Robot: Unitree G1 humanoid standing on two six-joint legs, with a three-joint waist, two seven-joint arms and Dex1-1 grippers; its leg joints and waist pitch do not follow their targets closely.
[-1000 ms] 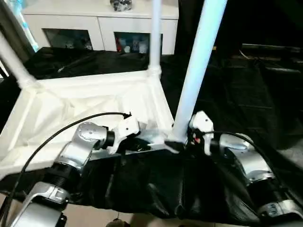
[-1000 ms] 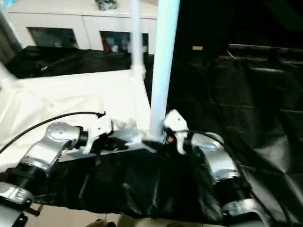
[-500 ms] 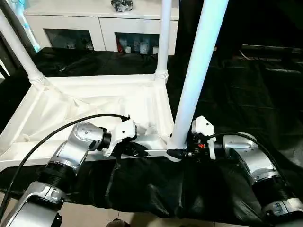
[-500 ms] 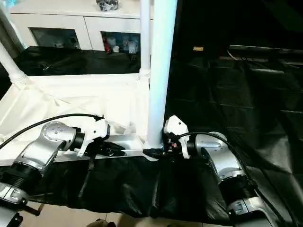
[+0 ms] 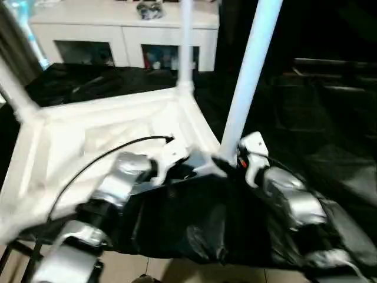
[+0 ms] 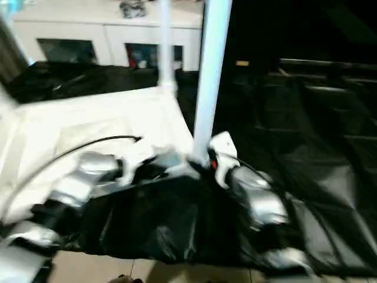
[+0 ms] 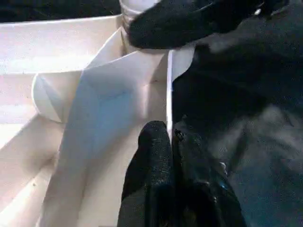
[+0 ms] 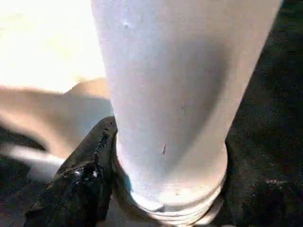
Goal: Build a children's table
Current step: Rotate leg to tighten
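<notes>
The upturned white tabletop [image 5: 106, 135] lies ribbed side up on a black sheet [image 5: 194, 230], in front of a white cabinet [image 5: 123, 35]. Three tapered legs stand in its corner sockets; the nearest leg [image 5: 247, 76] looks like the one being seated. The right pincer [image 8: 161, 179] clasps that leg's base, a black finger [image 8: 85, 175] pressed against it. The left pincer [image 7: 173, 142] is closed, pinching the tabletop's thin near rim. Next, probably, the leg needs pressing or twisting home while the rim is steadied.
</notes>
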